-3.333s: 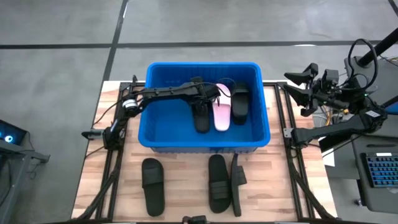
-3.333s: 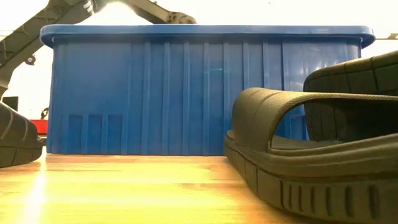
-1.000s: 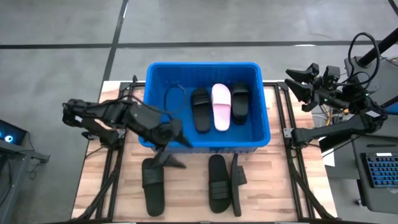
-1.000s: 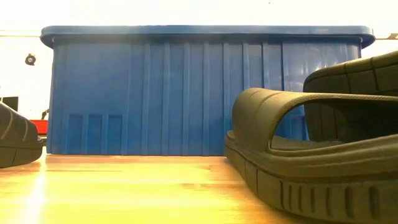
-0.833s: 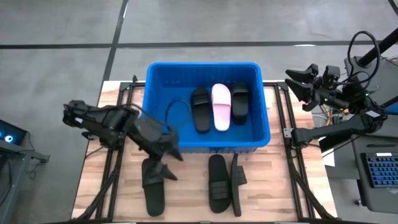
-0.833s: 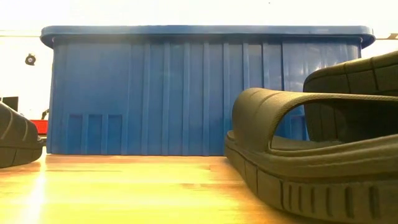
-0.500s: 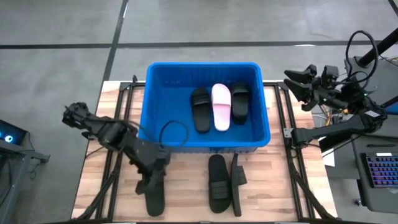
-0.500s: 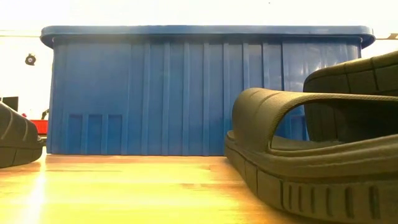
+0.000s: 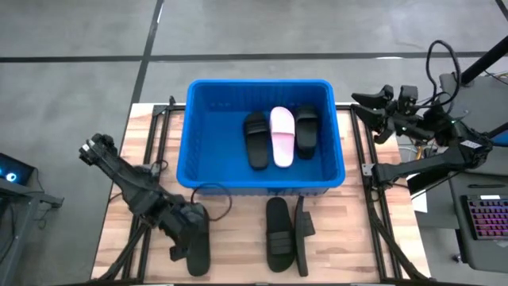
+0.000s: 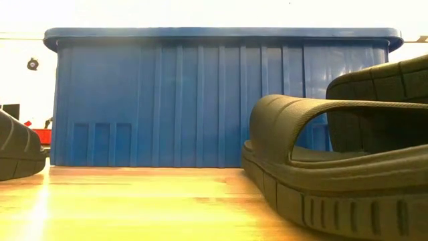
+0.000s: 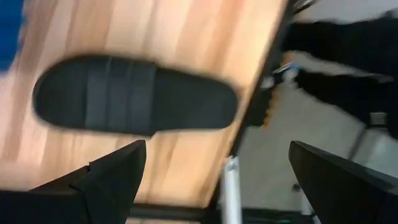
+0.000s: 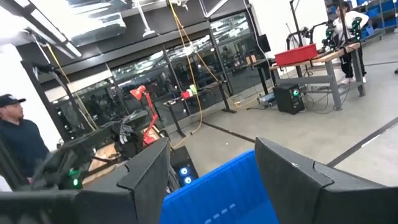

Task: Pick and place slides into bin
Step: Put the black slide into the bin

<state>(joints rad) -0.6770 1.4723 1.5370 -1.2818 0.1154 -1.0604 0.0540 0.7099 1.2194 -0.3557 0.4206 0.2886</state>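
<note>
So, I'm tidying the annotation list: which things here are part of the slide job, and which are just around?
Job:
- blue bin, holding two black slides and a pink slide
- three black slides on the table: left one, two to its right
- left gripper, open above the left slide
- right gripper, open, waiting beside the bin

Around:
- person
- keyboard

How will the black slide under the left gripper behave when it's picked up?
The black slide lies flat on the table, so it is unlikely to roll or tip. Its thick foam-like sole suggests light and slightly bendy. The open left gripper could probably pinch its matte strap without slipping.
</note>
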